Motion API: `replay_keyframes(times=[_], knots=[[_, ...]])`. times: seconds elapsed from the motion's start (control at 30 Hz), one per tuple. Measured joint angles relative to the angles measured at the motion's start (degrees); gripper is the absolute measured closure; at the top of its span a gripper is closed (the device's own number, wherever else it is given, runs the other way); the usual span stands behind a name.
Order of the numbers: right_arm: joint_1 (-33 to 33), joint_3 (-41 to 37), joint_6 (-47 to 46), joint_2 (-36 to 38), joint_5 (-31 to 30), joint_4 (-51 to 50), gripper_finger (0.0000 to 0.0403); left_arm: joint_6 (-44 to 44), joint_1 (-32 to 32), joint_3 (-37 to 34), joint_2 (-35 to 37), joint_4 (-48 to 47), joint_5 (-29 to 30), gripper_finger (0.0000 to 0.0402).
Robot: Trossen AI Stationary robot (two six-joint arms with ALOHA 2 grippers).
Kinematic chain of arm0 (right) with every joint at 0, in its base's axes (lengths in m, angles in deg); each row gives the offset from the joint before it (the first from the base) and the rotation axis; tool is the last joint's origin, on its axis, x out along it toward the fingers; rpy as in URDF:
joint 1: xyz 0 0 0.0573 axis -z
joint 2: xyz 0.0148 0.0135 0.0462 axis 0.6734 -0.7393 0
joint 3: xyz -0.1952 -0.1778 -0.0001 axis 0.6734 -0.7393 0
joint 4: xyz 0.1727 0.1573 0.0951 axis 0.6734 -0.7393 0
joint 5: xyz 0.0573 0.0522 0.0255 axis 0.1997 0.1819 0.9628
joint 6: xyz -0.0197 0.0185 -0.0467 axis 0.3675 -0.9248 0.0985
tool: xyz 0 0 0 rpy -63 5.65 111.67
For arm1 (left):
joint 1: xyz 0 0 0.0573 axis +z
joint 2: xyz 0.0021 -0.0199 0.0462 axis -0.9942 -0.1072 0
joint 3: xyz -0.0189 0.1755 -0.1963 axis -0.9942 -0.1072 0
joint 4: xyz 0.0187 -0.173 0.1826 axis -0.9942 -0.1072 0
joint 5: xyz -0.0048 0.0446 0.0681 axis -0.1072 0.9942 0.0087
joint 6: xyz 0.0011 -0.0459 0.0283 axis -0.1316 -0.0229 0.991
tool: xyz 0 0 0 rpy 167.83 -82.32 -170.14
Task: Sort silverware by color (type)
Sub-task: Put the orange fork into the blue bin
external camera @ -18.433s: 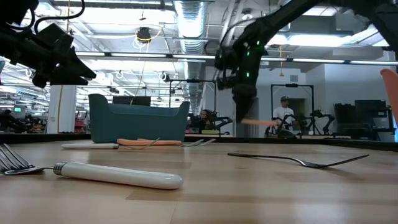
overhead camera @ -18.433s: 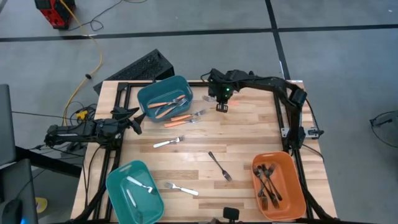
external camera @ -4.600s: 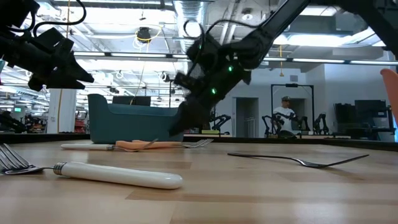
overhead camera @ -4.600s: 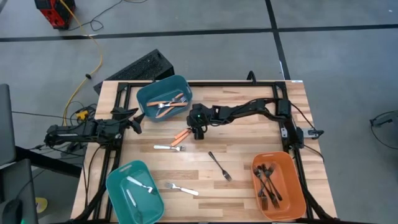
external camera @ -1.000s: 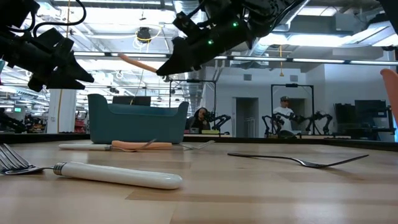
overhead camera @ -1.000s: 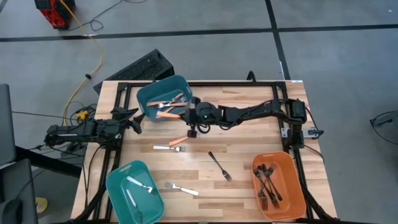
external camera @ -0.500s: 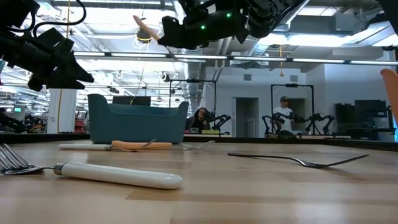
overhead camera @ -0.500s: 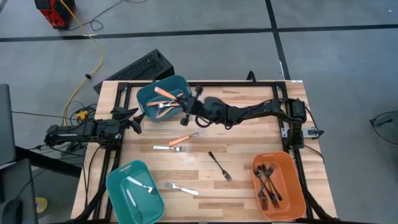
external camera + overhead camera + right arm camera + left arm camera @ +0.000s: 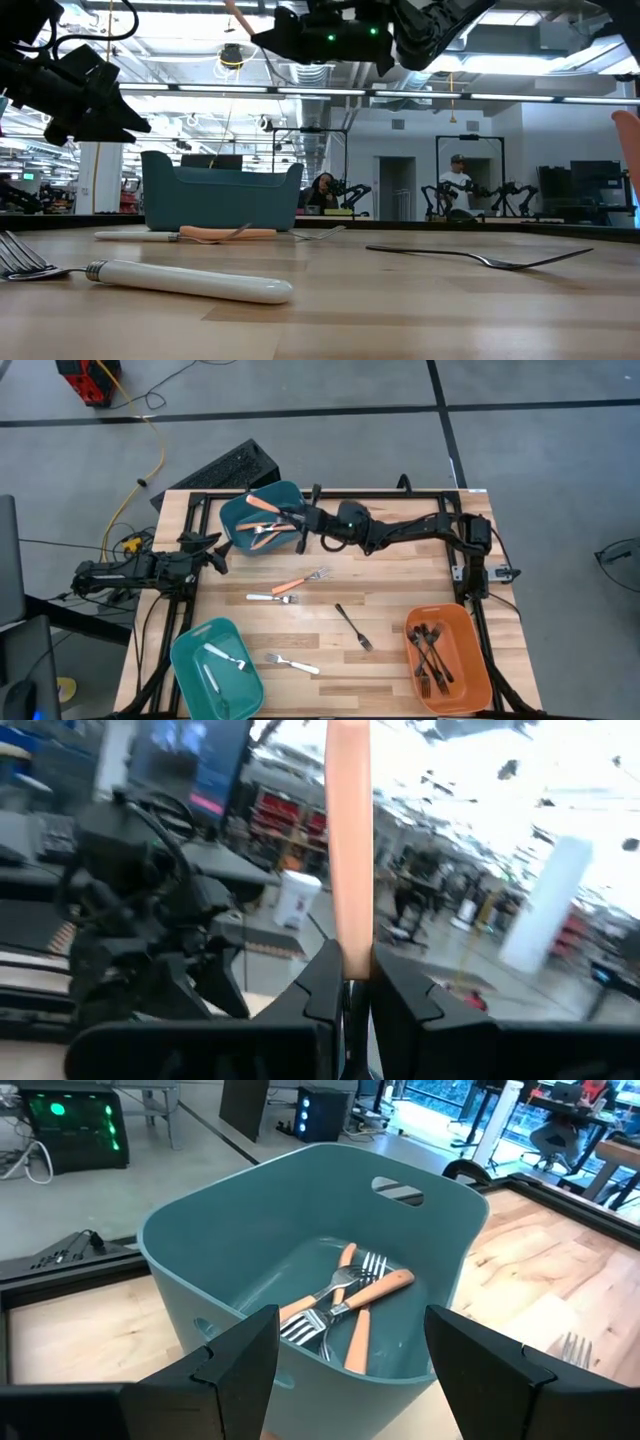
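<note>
One orange-handled fork [image 9: 348, 840]; pinched upright.

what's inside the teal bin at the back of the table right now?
The back teal bin holds several orange-handled forks, tines tangled together. The left wrist view shows about three; the near wall hides part of the floor, so an exact count is uncertain. The right tool holds another orange fork above it.

Robotics lab: other robot arms [image 9: 505, 190], ceiling ducts [image 9: 305, 20].
</note>
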Motion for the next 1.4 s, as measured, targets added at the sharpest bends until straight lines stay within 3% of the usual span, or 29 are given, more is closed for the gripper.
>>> replay_keyframes(times=[0.27,0.63,0.77,0.87,1.07,1.27,1.4], knots=[[2.3,0.0,-0.4,-0.1,9.5,4.4,0.0346,0.0,0.0,0.0,0.0,0.0,0.2,0.0167],[5.6,1.8,-11.1,-6.0,9.2,7.6,0.0346,0.0,0.0,0.0,-0.1,0.0,0.4,0.0167],[6.8,6.0,-10.4,-7.2,9.5,2.8,0.0346,0.0,0.0,0.0,-0.1,0.0,0.4,0.0167],[7.9,8.8,-10.6,-8.5,14.9,2.2,0.0346,0.1,0.0,0.0,-0.1,0.0,0.8,0.0167],[9.4,18.2,-15.9,-14.9,19.3,2.2,0.0346,0.1,0.0,0.0,-0.1,0.0,1.3,0.0167],[11.1,26.7,-19.1,-17.9,21.7,-17.0,0.0346,0.1,0.0,0.0,-0.1,0.0,0.7,0.0167],[11.3,32.8,-12.2,-17.7,21.4,-36.4,0.0346,0.1,0.0,0.0,-0.1,-0.1,0.6,0.0167]])
